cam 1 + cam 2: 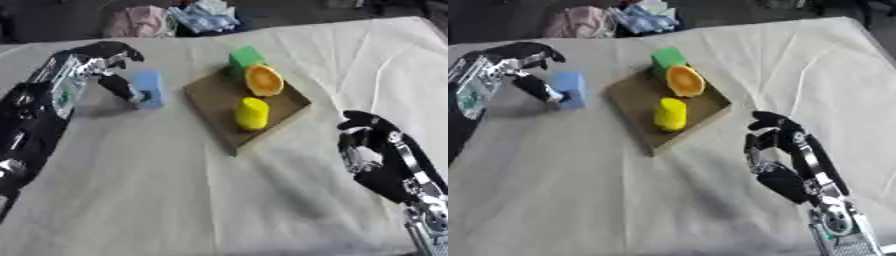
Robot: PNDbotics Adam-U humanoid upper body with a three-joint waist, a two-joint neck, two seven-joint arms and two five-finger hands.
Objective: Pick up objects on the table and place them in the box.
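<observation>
A blue block (150, 85) lies on the white cloth left of the brown cardboard box (208, 96). My left hand (103, 57) reaches in from the upper left. Its thumb (122, 89) points down against the block's left side, and its fingers arch above the block's far end without closing on it. Inside the box are a green cube (245, 57) at the far corner, an orange rounded piece (263, 80) beside it, and a yellow cylinder (252, 114) near the front. My right hand (776, 145) hovers at the lower right, fingers relaxed and holding nothing.
A wrinkled white cloth (175, 190) covers the table. A heap of pink and blue fabric (175, 20) lies beyond the far edge. The table's right edge is well away from my right arm.
</observation>
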